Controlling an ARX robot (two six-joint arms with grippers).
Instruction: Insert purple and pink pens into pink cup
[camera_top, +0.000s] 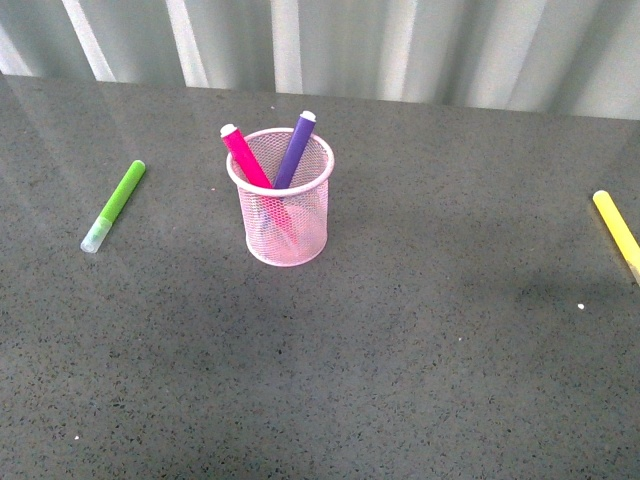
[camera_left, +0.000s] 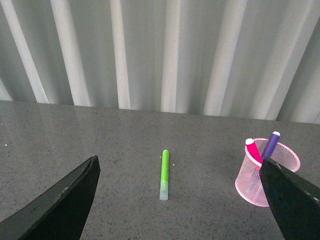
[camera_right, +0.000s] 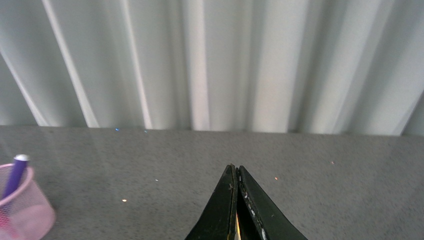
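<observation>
Pink cup (camera_top: 287, 215) sits mid-table with both pens in it, pink pen (camera_top: 245, 156) and purple pen (camera_top: 296, 148), so the task looks done. Left gripper (camera_left: 180, 200) gapes wide, empty; right gripper (camera_right: 237, 200) is closed on nothing.

Lighting was soft, even and diffuse, with pale reflected streaks on the grey table (camera_top: 450, 330) toward its far edge, a faint shadow beside the pink cup (camera_top: 285, 205), all views sharp, and no marked edge distortion.
</observation>
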